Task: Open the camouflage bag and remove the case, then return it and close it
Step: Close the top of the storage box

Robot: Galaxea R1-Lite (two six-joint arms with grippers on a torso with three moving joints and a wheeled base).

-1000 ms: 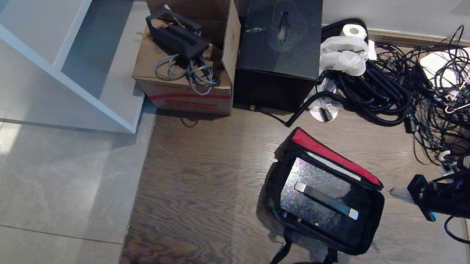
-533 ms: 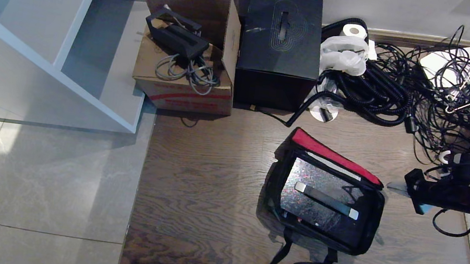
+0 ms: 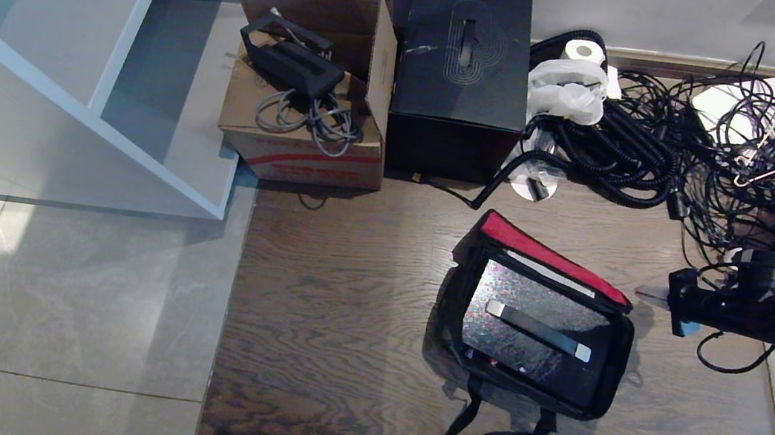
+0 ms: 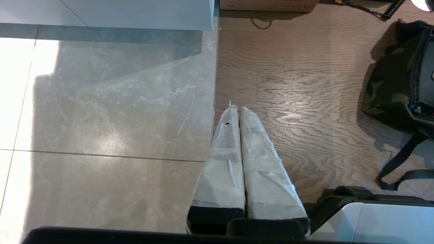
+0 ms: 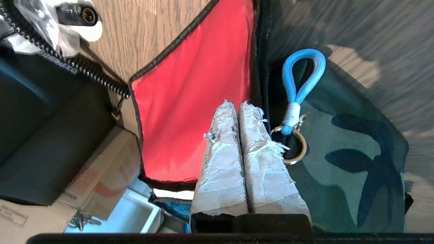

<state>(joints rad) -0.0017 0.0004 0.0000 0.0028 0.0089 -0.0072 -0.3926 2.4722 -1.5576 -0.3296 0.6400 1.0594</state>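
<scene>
My right gripper (image 5: 237,103) is pressed shut and empty, tips at the red lid lining (image 5: 193,101) beside the blue zip pull (image 5: 300,84). The camouflage bag (image 3: 605,385) lies open on the wood floor (image 3: 328,329), the glittery case (image 3: 530,326) inside. The lid looks floppy; I'd grip the pull loop. My left gripper (image 4: 236,107) is parked, closed.

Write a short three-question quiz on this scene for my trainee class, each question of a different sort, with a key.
1. True or false: the case lies inside the open camouflage bag.
2. Which colour is the bag's lid lining? A) grey B) red C) blue
3. Fill in: the right claw is ____, beside the bag's far right corner.

Key: 1 true. 2 B. 3 shut; it holds nothing, its fingers pressed together next to the blue zip loop.
</scene>
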